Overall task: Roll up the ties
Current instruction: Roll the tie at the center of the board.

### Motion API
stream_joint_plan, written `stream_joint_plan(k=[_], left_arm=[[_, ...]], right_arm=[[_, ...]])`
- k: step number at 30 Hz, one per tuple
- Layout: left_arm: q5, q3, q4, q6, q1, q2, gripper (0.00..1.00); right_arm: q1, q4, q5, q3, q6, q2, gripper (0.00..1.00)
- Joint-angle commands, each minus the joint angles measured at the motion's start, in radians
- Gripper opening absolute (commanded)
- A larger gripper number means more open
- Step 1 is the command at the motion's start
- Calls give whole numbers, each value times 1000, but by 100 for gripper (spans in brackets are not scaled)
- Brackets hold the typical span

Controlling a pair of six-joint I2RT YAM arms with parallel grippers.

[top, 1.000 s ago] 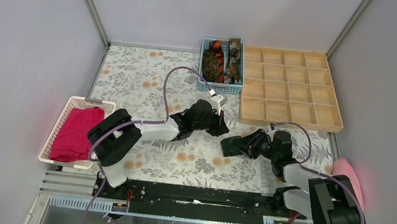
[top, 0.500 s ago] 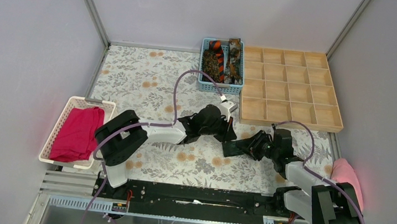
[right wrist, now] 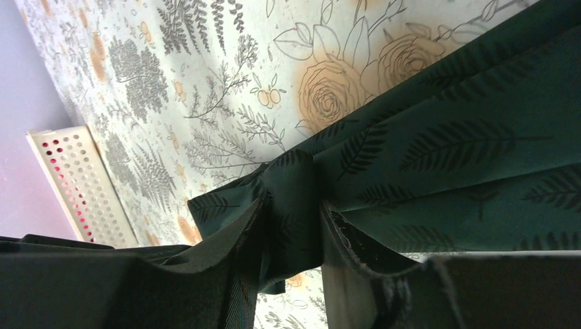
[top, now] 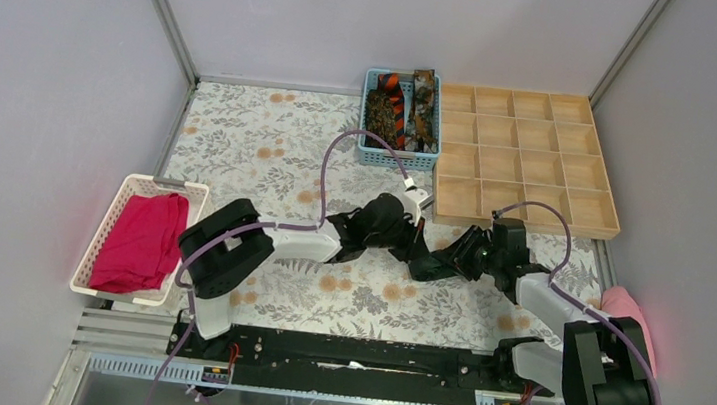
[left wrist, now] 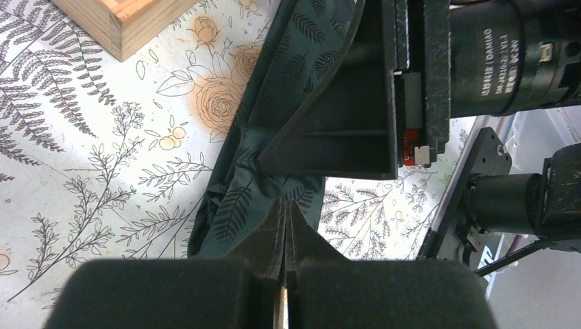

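Change: since a second ago the left arm has reached farther right and the right wrist has swung away from the near edge toward the pale wooden compartment tray. The left fingers and right fingers still have a small gap between them.
Near edge: black base rail carries both arm bases.
Counter: floral-patterned counter lies under everything.
Left side: white perforated plastic basket sits at the counter's left edge with a crumpled magenta cloth in it.
Right side: pale pink cloth lies at the counter's right edge, beside the right arm.
Task's thing: dark green leaf-print necktie lies on the counter right of centre, near the tray's front corner, and is creased and bunched near the fingers.
Left fingers: clenched tight, pads pressed together, tips at a bunched fold of the necktie. I cannot tell whether any fabric is caught between them.
Right fingers: partly closed, around a gathered pleat of the necktie, just beside the left tips.
Far: blue plastic basket stands just beside the tray's left wall. It holds mottled brown neckties with an orange-and-black striped necktie between them.
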Motion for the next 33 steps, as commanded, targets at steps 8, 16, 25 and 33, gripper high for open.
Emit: stream_joint_plan(k=[8, 16, 25, 33], left_arm=[[29, 61, 12, 28, -5, 60, 0], [40, 93, 10, 27, -6, 94, 0], [55, 133, -5, 37, -6, 142, 0], [69, 178, 3, 32, -5, 211, 0]], right_arm=[[-7, -201, 134, 89, -142, -31, 38], [-6, -242, 189, 114, -180, -50, 38], [-6, -294, 276, 158, -241, -52, 36], [-6, -356, 309, 212, -297, -82, 36]])
